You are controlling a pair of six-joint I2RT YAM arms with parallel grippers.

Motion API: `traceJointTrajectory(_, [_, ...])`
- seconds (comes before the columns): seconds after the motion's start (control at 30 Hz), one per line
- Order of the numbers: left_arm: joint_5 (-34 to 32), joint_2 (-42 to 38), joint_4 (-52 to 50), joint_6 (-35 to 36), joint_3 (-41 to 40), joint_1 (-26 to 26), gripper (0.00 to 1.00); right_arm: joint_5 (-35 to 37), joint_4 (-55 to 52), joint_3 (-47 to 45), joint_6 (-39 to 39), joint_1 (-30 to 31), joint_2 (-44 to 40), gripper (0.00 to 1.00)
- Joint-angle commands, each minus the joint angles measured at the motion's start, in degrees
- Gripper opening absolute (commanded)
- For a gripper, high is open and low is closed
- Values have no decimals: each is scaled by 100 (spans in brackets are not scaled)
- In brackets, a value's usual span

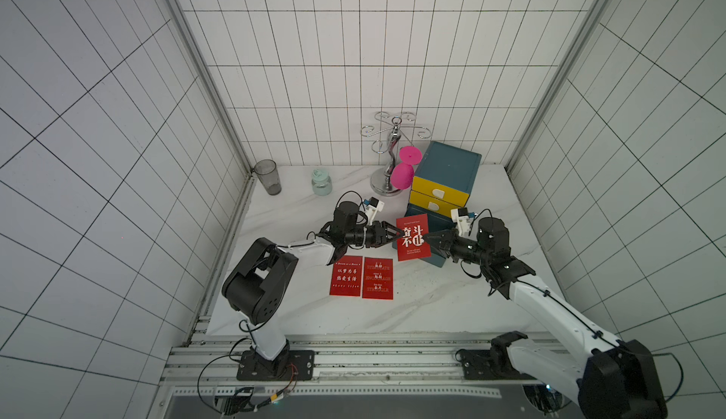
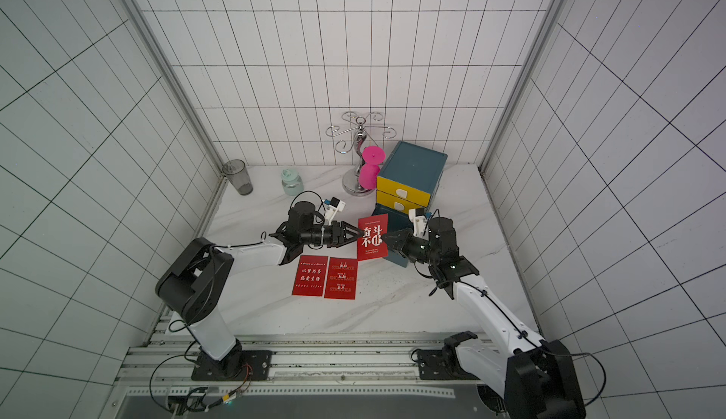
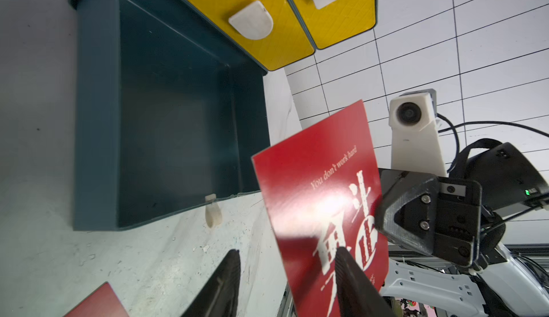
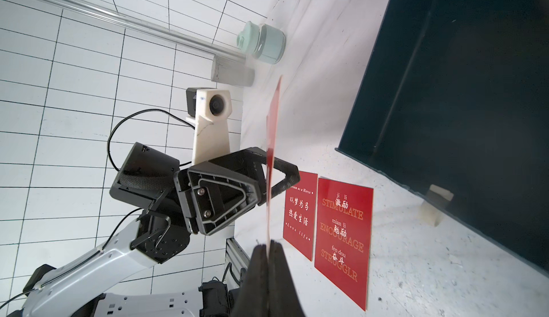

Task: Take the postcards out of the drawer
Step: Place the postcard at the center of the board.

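Observation:
One red postcard [image 1: 412, 236] [image 2: 372, 236] hangs edge-up in the air above the pulled-out bottom drawer [image 3: 98, 122]. My right gripper [image 1: 426, 237] [image 4: 269, 242] is shut on that card's right edge. From the other side my left gripper [image 1: 398, 234] [image 3: 287, 250] is open, its fingers straddling the card's left edge with a gap on both sides. Two more postcards [image 1: 345, 276] [image 1: 378, 278] lie flat side by side on the marble table in front of the left arm. In the left wrist view the dark teal drawer looks empty inside.
The teal cabinet [image 1: 448, 161] with two shut yellow drawers stands at the back right. Next to it are a chrome hanging rack [image 1: 391, 150] and a pink goblet [image 1: 404, 169]. A mint jar [image 1: 321, 181] and a grey tumbler [image 1: 268, 177] stand at the back left.

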Motion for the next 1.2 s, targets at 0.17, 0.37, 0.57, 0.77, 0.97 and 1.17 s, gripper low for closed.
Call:
traceJointTrajectory(0.17, [60,-123,1030,-469,-170,1,39,-148,354,-301,129,131,12,0])
traceJointTrajectory(0.37, [-6,-255,959,-367,-233,35,18,-81,490,-426,213,274,49,0])
traceJointTrajectory(0.57, [-145,-439,406,-90,-251,49,0,29,251,-424,26,346,47,0])
traceJointTrajectory(0.77, [-325,-842,-414,501,-311,57,0,138,-311,-333,-385,384,5,20])
traceJointTrajectory(0.97, [-114,-1262,-789,844,-446,148,0,284,-1305,10,-1324,375,-68,47])
traceJointTrajectory(1.17, [343,-1529,-848,1102,-614,179,0,-391,-1435,388,-1717,375,219,55])
